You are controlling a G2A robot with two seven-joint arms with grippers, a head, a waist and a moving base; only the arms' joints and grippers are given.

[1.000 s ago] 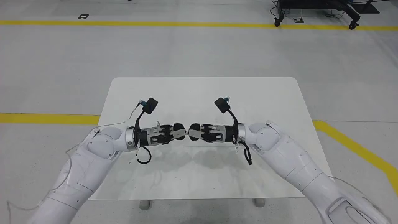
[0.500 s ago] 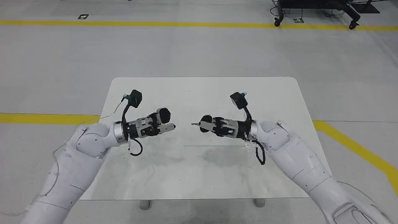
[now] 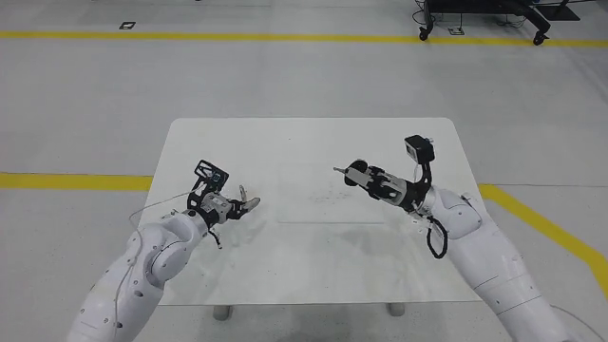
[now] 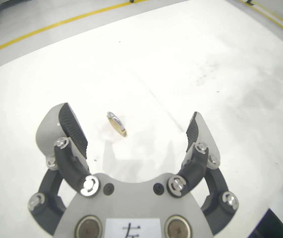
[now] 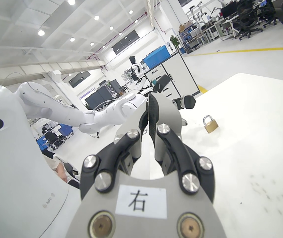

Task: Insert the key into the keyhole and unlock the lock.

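Counting: one padlock, one key, two end effectors, one bench.
Padlock: a brass body with a silver shackle arched over it. It rests on the white bench in the left half, free of both end effectors. From the right wrist view it shows its broad face, and from the left wrist view only its thin edge.
Left end effector: fingers spread wide with nothing between them. It sits low over the bench with the padlock just ahead of its open fingers, not touching either one.
Right end effector: fingers pressed together on the key. It is held above the bench right of centre, well apart from the padlock.
Key: a thin metal tip pokes out past the closed fingers toward the left arm's side. The rest is hidden in the grip.
Gap: the two end effectors are well apart, with bare bench between them.
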